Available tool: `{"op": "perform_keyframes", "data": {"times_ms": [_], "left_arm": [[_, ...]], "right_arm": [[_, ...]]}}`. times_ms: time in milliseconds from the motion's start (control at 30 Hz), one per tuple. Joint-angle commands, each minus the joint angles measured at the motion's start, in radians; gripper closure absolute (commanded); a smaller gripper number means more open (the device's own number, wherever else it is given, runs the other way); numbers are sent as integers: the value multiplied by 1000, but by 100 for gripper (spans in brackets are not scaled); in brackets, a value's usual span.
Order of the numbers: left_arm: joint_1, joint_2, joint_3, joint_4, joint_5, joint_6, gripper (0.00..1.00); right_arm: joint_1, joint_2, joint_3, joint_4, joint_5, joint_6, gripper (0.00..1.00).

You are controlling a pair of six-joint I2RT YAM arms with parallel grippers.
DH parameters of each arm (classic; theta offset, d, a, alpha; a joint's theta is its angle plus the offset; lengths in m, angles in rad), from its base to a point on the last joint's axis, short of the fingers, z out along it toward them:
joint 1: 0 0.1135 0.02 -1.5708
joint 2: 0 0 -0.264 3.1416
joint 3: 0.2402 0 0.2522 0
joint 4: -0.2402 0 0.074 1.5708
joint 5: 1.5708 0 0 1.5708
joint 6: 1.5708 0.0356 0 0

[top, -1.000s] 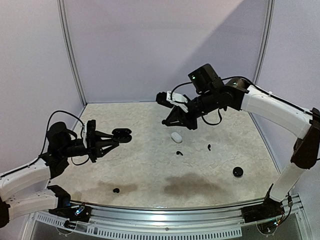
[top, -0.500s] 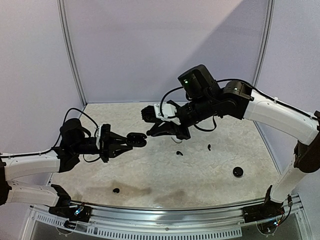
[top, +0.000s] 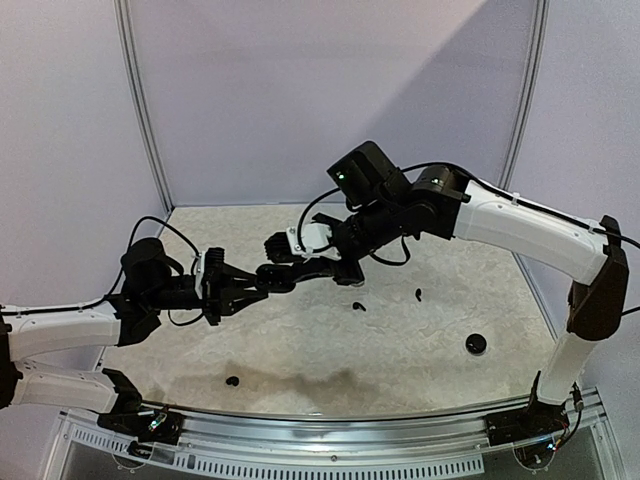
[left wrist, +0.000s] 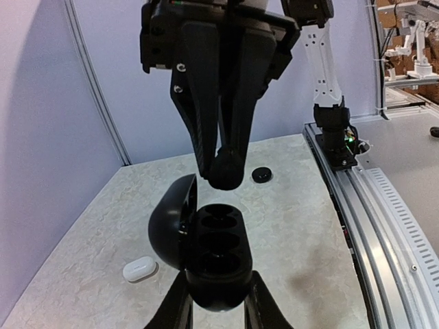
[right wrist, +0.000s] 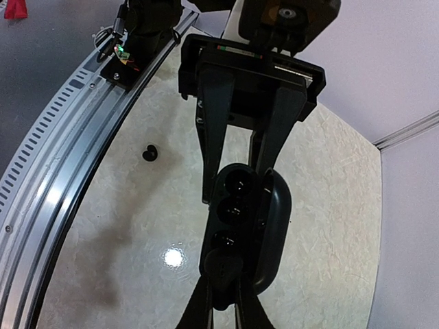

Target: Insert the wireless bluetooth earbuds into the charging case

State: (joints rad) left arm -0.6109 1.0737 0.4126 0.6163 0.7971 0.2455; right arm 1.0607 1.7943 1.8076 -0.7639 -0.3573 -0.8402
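My left gripper [top: 252, 283] is shut on a black charging case [top: 272, 278] and holds it above the table with the lid open. In the left wrist view the case [left wrist: 216, 250] shows several empty wells, with its lid [left wrist: 170, 221] swung to the left. My right gripper [top: 292, 268] is shut on a black earbud [left wrist: 225, 170] and holds it right at the far end of the case. In the right wrist view that earbud [right wrist: 226, 264] sits between my fingertips, over the near end of the case [right wrist: 236, 195]. Loose black earbuds lie on the table [top: 358, 305] [top: 418, 294] [top: 233, 381].
A small white case [left wrist: 140, 269] lies on the table right of the held case. A round black item [top: 476, 344] sits at the right front. White walls close in the back and sides. A metal rail [top: 330, 425] runs along the near edge.
My right arm has swung left and toward the near edge, bringing the black earbud up to the open case. My left arm first moved the case right and forward, then held nearly still.
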Motion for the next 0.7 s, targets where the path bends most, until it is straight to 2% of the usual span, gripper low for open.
{"op": "perform_keyframes", "data": {"times_ms": [0, 467, 667], "left_arm": [[-19, -3, 12, 23, -16, -3, 100], [-32, -4, -3, 57, -45, 0, 100], [-32, -7, -7, 61, -42, 5, 100]], "right_arm": [[10, 22, 40, -28, 12, -18, 99], [10, 75, 71, -26, 56, -19, 96], [11, 81, 73, -4, 92, -7, 91]]}}
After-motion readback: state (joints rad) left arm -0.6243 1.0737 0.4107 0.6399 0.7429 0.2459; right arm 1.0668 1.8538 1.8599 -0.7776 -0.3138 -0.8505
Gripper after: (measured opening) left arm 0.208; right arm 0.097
